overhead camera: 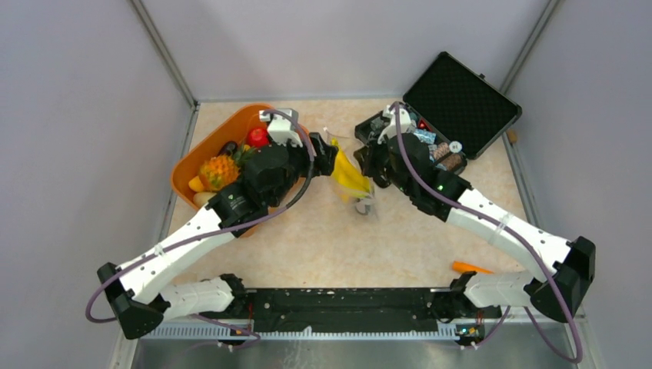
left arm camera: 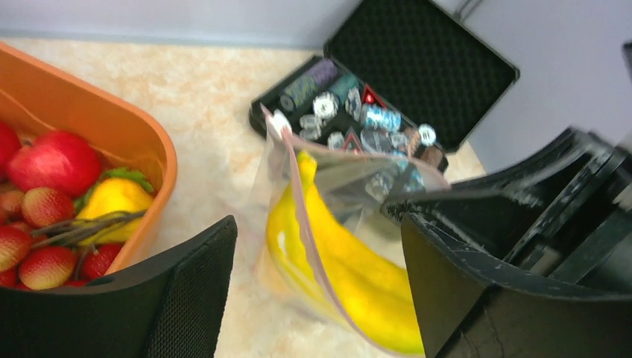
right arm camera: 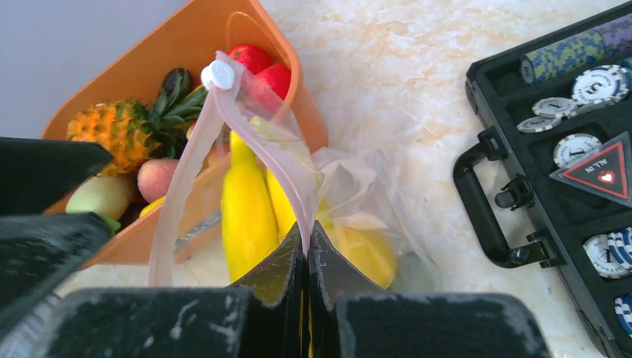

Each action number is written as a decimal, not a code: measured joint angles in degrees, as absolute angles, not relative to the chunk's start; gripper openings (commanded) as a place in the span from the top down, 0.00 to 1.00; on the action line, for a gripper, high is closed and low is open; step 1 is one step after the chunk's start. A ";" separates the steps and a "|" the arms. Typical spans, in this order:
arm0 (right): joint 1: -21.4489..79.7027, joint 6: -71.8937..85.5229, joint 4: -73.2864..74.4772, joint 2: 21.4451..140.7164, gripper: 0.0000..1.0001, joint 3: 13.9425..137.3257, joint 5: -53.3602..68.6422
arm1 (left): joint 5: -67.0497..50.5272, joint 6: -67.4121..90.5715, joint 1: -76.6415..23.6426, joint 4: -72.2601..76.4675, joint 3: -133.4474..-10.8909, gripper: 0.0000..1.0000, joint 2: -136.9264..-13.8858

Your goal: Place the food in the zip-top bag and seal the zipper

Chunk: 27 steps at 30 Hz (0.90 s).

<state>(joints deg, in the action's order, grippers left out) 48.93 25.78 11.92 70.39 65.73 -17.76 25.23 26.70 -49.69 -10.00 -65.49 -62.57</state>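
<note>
Remote operator's view: my right gripper is clenched on the mouth edge of the zip-top bag. The pink zipper runs up and away from the pinched fingertips to a white slider at its far end. The bag's mouth gapes unsealed directly ahead of those jaws, and yellow bananas are already inside it.

My left gripper stands released, its fingers spread wide. The bag and its bananas lie in the gap between them and a little beyond. That wrist picture is blurred, so I cannot say whether either pad touches the plastic.

From above, the two grippers face each other across the bag, the left one on its basket side and the right one on its case side. The orange basket sits just outside the left jaws' left finger, holding strawberries, and the right wrist camera also shows a pineapple in it. Beyond the bag from the left jaws, the black case lies open with poker chips in its tray, well apart from the basket.
</note>
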 measured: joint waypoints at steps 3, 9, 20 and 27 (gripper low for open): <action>48.21 26.83 11.88 70.13 1.00 65.73 -15.46 | 20.95 27.22 -48.80 -13.93 -65.47 0.24 -62.67; 48.21 28.25 11.66 70.13 1.00 65.32 -13.91 | 15.51 29.45 -48.38 -18.68 -66.46 0.47 -66.76; 48.21 24.82 14.92 69.71 1.00 65.04 -17.93 | 15.90 29.06 -48.36 -25.98 -70.24 0.92 -71.70; 48.21 19.75 19.44 69.87 1.00 68.90 -21.96 | 16.29 24.53 -48.36 -30.30 -80.47 0.93 -72.66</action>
<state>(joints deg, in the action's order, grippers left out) 48.21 19.75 19.44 69.87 68.90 -21.96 16.29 24.53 -48.36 -30.30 -80.47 -72.66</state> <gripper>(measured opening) 0.002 0.002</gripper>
